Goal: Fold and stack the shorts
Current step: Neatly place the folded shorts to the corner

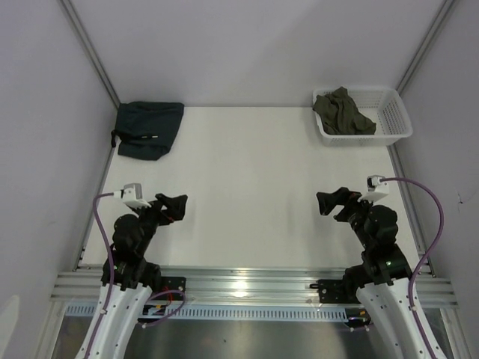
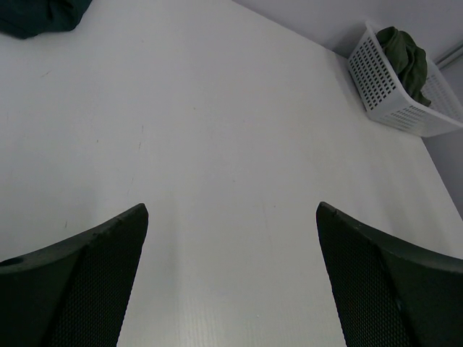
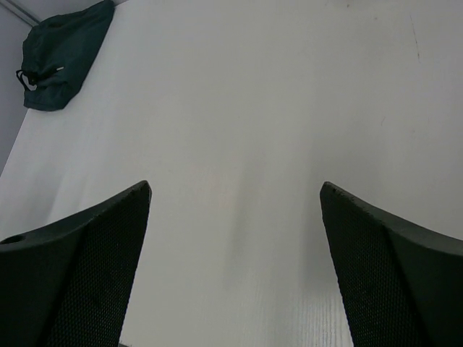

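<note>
Top external: one folded shorts (image 1: 148, 129), one olive garment (image 1: 343, 112) half-hidden in one basket (image 1: 397, 127); left gripper (image 1: 181, 207), right gripper (image 1: 323, 203) held agape.

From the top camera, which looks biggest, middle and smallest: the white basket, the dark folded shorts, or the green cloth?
1. white basket
2. folded shorts, only a little smaller
3. green cloth, clearly smallest

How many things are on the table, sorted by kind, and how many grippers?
Dark teal shorts, folded, far left corner: 1
Olive-green garment, crumpled in the basket: 1
White basket, far right corner: 1
Grippers, left gripper and right gripper, both open and empty: 2
Total: 5
</note>
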Motion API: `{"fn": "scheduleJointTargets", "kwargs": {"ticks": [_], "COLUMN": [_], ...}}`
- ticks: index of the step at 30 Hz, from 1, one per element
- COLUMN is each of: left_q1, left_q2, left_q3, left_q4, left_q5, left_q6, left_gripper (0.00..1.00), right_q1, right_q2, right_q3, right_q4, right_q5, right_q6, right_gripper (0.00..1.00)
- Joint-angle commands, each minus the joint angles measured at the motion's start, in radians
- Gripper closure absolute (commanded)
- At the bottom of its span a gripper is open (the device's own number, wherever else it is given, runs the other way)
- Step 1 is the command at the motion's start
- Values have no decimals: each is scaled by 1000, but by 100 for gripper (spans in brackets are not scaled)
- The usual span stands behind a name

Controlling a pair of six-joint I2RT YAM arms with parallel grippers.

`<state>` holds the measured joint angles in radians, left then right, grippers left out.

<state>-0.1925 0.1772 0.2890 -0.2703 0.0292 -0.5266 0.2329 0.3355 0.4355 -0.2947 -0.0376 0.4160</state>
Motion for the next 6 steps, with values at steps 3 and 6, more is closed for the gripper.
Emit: {"fn": "scheduleJointTargets", "kwargs": {"ticks": [3, 6], "left_q1": [-7, -7], "left_q2": [11, 42], "left_q3": [-10, 1], "left_q4": [49, 42], "left_q5": [-9, -20], "left_q6": [-29, -26], "left_gripper": [1, 1], "right_q1": [-1, -1], "right_q2": [8, 4], "right_q3": [8, 6], "right_q4": [38, 31], "right_q5": [8, 10], "right_q6": [1, 3], "right_gripper": [0, 1]}}
